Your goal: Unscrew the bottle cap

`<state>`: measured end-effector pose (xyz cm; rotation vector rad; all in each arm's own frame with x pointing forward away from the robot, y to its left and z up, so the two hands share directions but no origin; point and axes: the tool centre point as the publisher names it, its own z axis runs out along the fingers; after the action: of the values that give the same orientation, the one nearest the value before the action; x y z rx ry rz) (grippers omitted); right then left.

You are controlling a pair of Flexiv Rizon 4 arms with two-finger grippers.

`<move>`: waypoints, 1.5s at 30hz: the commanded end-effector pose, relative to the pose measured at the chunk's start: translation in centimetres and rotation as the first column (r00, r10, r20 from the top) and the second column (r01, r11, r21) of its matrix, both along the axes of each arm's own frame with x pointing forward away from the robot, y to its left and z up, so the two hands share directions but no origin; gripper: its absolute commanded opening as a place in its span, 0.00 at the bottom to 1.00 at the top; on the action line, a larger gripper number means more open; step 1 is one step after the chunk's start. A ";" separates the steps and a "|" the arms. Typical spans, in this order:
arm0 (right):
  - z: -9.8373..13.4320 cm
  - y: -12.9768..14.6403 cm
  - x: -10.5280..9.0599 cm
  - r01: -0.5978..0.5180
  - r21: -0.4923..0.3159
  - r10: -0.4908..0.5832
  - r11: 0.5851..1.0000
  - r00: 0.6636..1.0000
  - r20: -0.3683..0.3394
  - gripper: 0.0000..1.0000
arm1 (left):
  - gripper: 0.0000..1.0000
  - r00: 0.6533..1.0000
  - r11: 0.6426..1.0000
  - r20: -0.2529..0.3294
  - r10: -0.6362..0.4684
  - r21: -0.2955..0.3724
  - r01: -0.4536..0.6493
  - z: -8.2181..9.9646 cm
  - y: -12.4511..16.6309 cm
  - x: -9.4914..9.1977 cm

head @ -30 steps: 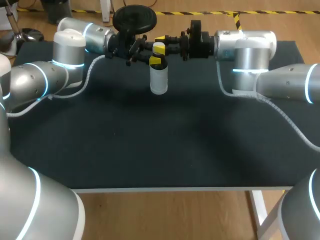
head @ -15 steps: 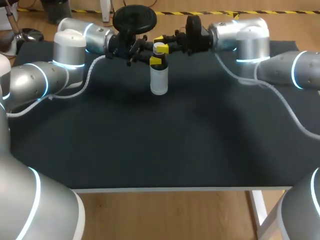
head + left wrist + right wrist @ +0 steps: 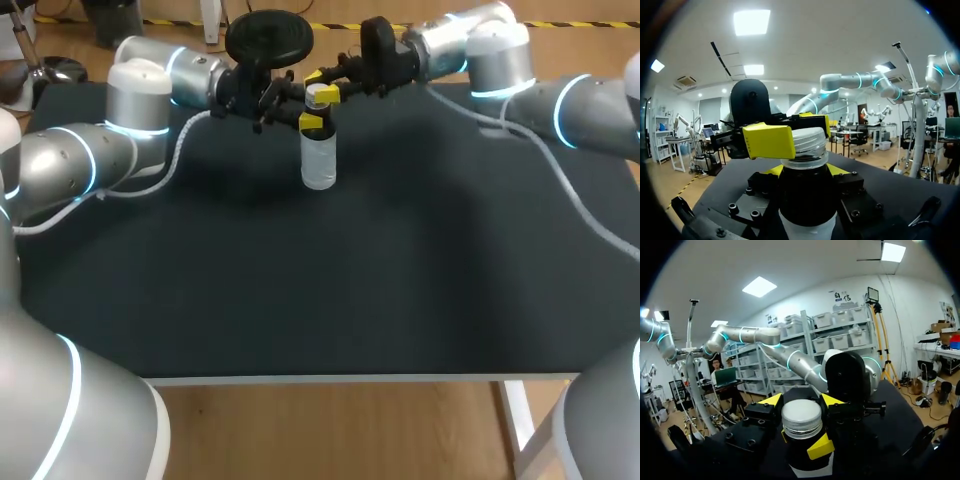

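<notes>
Bottle (image 3: 318, 158) stands upright toward the far side of the table (image 3: 360, 290), about mid-width. Its base is on or just above the mat; cannot tell which. Left gripper (image 3: 313, 122) is clamped on the bottle below the neck, one yellow tip each side in its wrist view. Right gripper (image 3: 322, 87) is closed on the cap (image 3: 318, 96), pads against its ribbed side from two sides.

Risks (judged):
- If the lower grip slips, the bottle turns with the cap and the thread does not loosen. The body looks smooth, so this is likely under high torque.
- The grippers are stacked, just apart. Turning the right wrist could swing a finger into a left tip and jam.
- An off-axis twist or pull could tilt the bottle in the left fingers and bind the thread.
- If the cap frees suddenly, it may leave the pads and roll. Contents, if any, not visible.

Room:
- A wide stretch of mat lies between the front edge and the bottle, good for setting the cap down.
- Beside the bottle there is mat on both sides, with cables (image 3: 182, 148) trailing over it.
- The far edge is near, just behind both grippers, so margin is thin. A cap dropped that way leaves the table.
</notes>
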<state>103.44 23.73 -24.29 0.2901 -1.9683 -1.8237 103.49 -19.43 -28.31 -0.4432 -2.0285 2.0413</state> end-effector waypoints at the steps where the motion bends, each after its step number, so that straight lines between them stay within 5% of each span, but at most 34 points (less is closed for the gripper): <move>1: 1.1 -0.3 1.2 -0.539 0.083 0.542 0.839 0.840 -0.020 0.00 | 0.00 1.000 1.000 0.003 0.000 0.004 0.000 0.2 0.1 -0.3; 6: 2.3 -0.7 1.5 -0.534 0.056 0.534 0.844 0.845 0.008 0.00 | 0.00 1.000 1.000 0.003 0.000 0.004 0.000 0.2 0.1 -0.3; 11: 3.5 -2.6 2.9 -0.435 0.052 0.434 0.899 0.900 0.036 0.00 | 0.00 1.000 1.000 0.003 0.000 0.004 0.000 0.2 0.1 -0.3; 14: 3.4 -4.9 4.1 -0.338 0.029 0.337 0.941 0.940 0.048 0.00 | 0.00 1.000 1.000 0.003 0.000 0.004 0.000 0.2 0.1 -0.3; 18: 2.0 -7.5 6.2 -0.075 0.039 0.073 0.996 0.996 0.045 0.00 | 0.00 1.000 1.000 0.003 0.000 0.004 0.000 0.2 0.1 -0.3; 21: 0.7 -8.6 6.7 -0.006 -0.014 0.007 1.000 0.998 0.062 0.00 | 0.00 1.000 1.000 0.003 0.000 0.004 0.000 0.2 0.1 -0.3; 30: -4.3 -13.8 6.1 0.211 -0.059 -0.204 0.976 0.972 0.112 0.00 | 0.00 1.000 1.000 0.003 0.000 0.004 0.000 0.2 0.1 -0.3; 45: -11.5 -18.1 6.5 0.542 -0.156 -0.523 0.826 0.840 0.144 0.00 | 0.00 1.000 1.000 0.003 0.000 0.004 0.000 0.2 0.1 -0.3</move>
<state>110.95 5.61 -35.88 -0.1010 -2.3314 -1.8938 103.36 -19.32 -28.28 -0.4466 -2.0280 2.0372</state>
